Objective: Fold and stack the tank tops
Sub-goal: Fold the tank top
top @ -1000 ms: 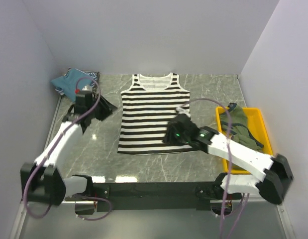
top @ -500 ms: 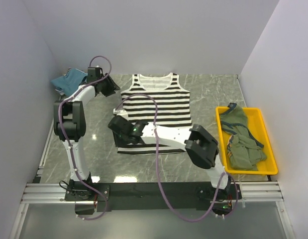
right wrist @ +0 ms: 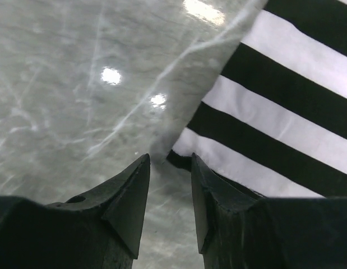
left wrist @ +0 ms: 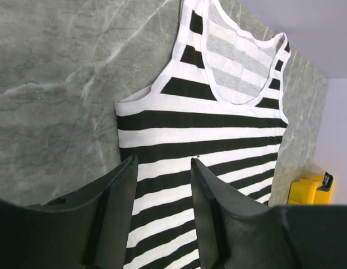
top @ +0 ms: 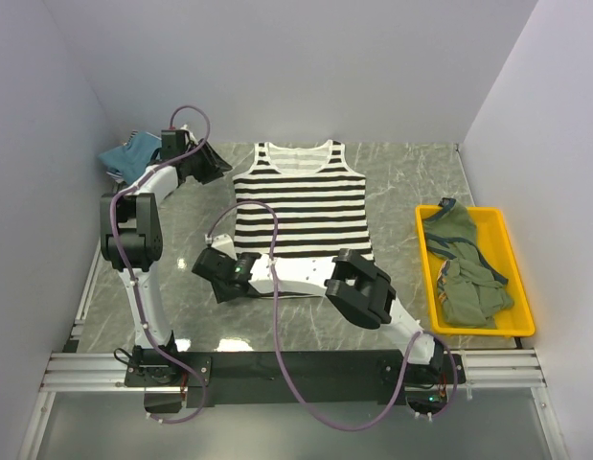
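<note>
Looks like fold setup: striped tank top (left wrist: pixel 218 120) shoulder just ahead of the open left claw (left wrist: pixel 163 162), hem corner between the open right claw (right wrist: pixel 169 162) tips, so pinch both next.

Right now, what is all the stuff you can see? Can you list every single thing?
striped tank top: one, black and white, spread flat in the middle of the table
teal-blue tank top: one, teal-blue, bunched in the far left corner
olive-green tank top: one heap, olive-green, crumpled in the tray
tray: one, yellow, right side of the table
table: one, grey marble, under everything
cables: two, purple, looping along the arms
arms: two, black and white, reaching out from the near edge
left fingers: one pair, black, apart, by the striped top's far left shoulder
right fingers: one pair, black, apart, at its near left hem corner
</note>
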`<act>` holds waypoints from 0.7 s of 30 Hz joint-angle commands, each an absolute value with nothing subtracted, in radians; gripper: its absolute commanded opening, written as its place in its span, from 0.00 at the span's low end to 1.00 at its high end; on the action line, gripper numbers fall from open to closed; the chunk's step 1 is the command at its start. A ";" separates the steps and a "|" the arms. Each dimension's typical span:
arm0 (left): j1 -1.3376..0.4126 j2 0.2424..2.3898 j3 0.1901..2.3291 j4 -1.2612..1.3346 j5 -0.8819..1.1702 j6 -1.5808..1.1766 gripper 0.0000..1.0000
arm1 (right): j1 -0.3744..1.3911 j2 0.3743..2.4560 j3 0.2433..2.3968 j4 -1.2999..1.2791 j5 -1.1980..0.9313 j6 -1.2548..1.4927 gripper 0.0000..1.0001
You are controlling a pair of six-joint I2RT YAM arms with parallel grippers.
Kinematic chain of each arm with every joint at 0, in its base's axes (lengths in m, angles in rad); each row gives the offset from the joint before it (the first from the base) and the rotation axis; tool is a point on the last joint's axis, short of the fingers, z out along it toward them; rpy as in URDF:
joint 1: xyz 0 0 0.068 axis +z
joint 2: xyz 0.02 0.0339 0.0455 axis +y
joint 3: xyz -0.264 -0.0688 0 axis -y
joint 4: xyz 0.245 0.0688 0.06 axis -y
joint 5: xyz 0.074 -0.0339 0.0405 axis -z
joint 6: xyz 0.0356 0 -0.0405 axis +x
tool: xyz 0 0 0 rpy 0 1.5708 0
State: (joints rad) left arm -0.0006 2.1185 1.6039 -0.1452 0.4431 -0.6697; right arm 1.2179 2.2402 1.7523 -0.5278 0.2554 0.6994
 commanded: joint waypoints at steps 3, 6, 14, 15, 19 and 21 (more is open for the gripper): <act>-0.003 2.117 1.605 -0.100 0.492 -0.666 0.48 | 1.213 2.249 1.775 -0.552 0.334 0.733 0.42; -0.003 2.114 1.601 -0.098 0.488 -0.670 0.48 | 1.213 2.240 1.749 -0.538 0.342 0.730 0.39; -0.003 2.112 1.594 -0.101 0.483 -0.678 0.48 | 1.213 2.211 1.689 -0.511 0.287 0.726 0.00; -0.003 2.111 1.588 -0.103 0.482 -0.681 0.48 | 1.216 2.192 1.668 -0.499 0.273 0.719 0.00; -0.005 2.057 1.493 -0.103 0.425 -0.736 0.49 | 1.221 2.021 1.504 -0.387 0.160 0.703 0.00; -0.005 2.002 1.397 -0.074 0.396 -0.759 0.49 | 1.226 1.918 1.375 -0.326 0.102 0.712 0.00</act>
